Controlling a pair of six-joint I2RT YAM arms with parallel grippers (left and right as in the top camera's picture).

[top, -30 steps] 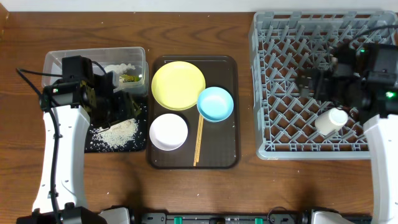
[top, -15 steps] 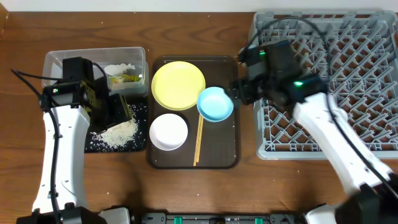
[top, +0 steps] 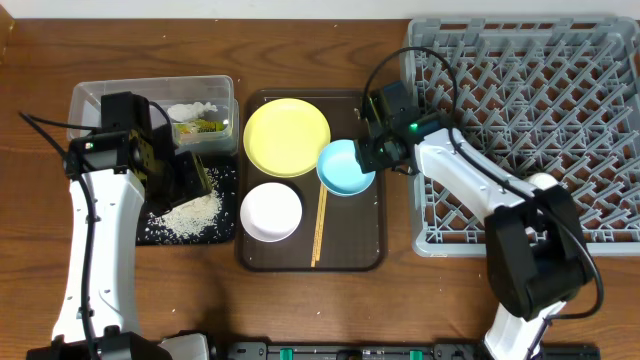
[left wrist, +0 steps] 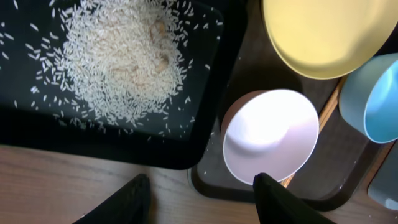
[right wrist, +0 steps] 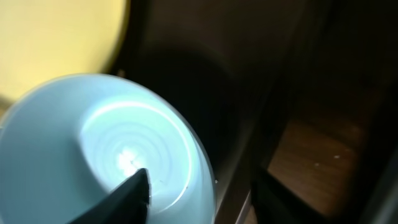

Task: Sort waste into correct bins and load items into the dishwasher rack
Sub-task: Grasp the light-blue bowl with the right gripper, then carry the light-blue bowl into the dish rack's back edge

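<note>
over brown tray, right tool, half spread, straddles rim of light blue bowl.

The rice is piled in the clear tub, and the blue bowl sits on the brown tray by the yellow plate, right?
Not quite. The rice is piled in the black tray, not the clear tub; the left wrist view shows it. The blue bowl does sit on the brown tray by the yellow plate.

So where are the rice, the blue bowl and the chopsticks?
rice (left wrist: 118,65), left wrist view, middle of the heap.
blue bowl (top: 345,167), overhead view, its inside.
chopsticks (top: 319,227), overhead view, mid-length.
</note>
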